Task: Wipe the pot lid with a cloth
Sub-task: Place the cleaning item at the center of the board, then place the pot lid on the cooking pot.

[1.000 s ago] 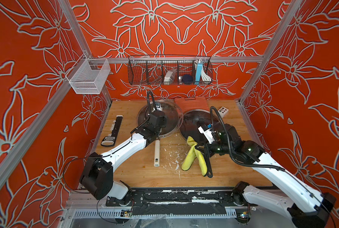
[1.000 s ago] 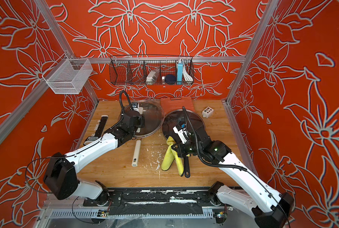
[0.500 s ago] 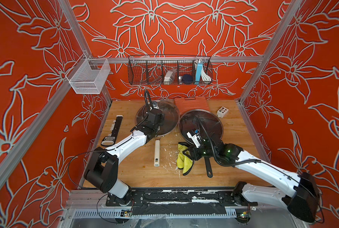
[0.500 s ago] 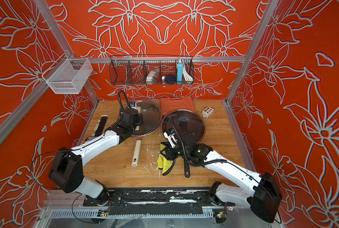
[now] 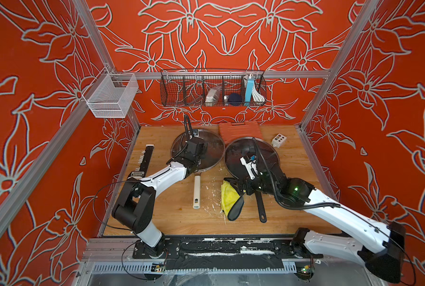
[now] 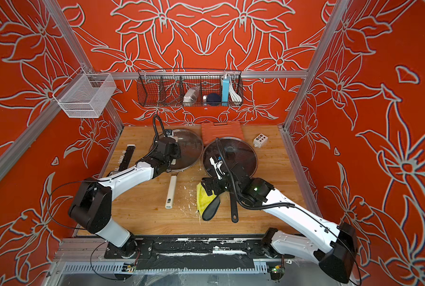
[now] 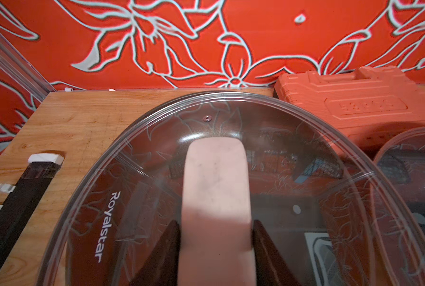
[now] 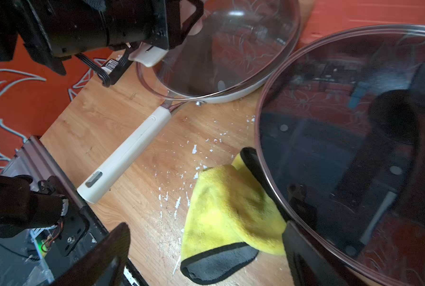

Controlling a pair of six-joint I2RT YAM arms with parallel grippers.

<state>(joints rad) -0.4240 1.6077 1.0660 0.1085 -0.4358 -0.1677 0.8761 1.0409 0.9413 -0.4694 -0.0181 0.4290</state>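
Observation:
The pot lid (image 5: 210, 148) (image 6: 190, 144) is clear glass and rests on a white-handled pan at the back of the table. My left gripper (image 5: 199, 150) (image 6: 175, 151) (image 7: 215, 222) is shut on the lid's pale pink handle (image 7: 216, 178), one finger on each side. The cloth (image 5: 227, 196) (image 6: 202, 201) (image 8: 227, 205) lies folded on the wood in front, yellow with a grey flap turned up. Just over it my right gripper (image 5: 235, 188) (image 6: 210, 189) (image 8: 206, 230) stands open, jaws wide on either side of the cloth and gripping nothing.
A black pan with its own glass lid (image 5: 252, 158) (image 8: 355, 123) sits right of the cloth, its handle (image 5: 259, 205) pointing forward. The white pan handle (image 5: 196, 193) lies left of the cloth. An orange case (image 5: 238, 128), a switch box (image 5: 278, 140) and a black strip (image 5: 144, 158) lie around.
My right gripper came down and leftward with the hanging cloth, then opened; the cloth now lies on the table. The left gripper kept its hold on the lid handle.

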